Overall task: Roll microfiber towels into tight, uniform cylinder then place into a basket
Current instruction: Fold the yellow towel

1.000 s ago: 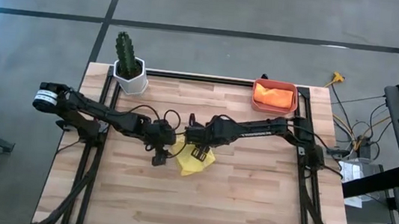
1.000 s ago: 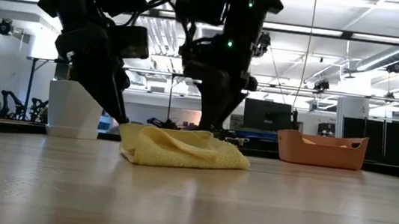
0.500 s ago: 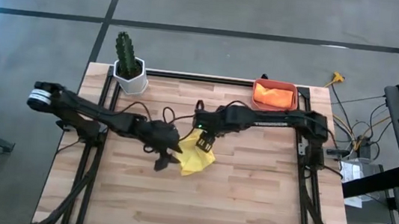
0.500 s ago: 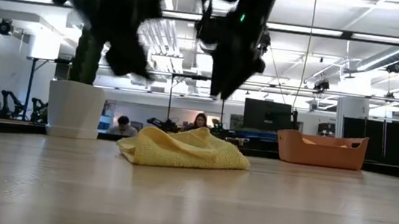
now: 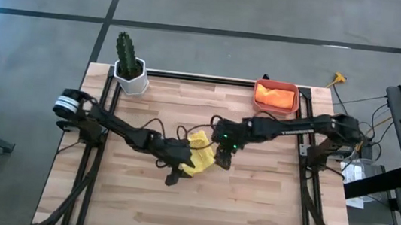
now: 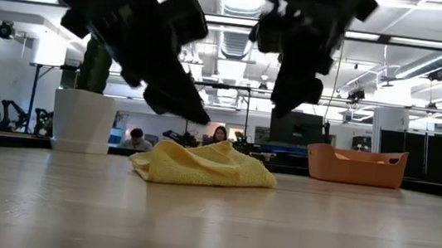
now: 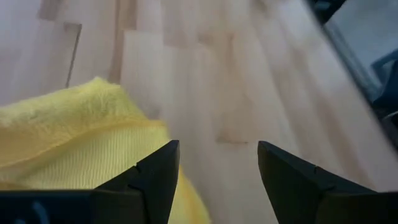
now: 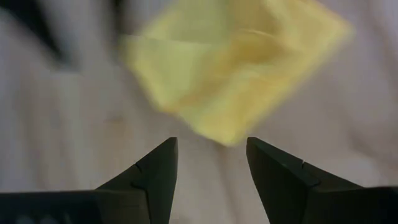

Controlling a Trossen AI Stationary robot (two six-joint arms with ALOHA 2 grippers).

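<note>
The yellow towel point(image 5: 198, 158) is seen lying loosely bunched, not rolled, at mid-table. Both grippers have been lifted off it since a second ago: the left gripper point(image 5: 173, 176) is now held just beside its near-left edge, the right gripper point(image 5: 223, 159) just to its right, jaws of both parted and empty. A fresh grasp seems to be being set up. The orange towel point(image 5: 276, 97) is already in the basket point(image 5: 278, 84). The fingertips are blurred in the low view, perhaps by motion.

Dark jointed arms point(image 5: 127, 128), looped black cables, green indicator light.
</note>
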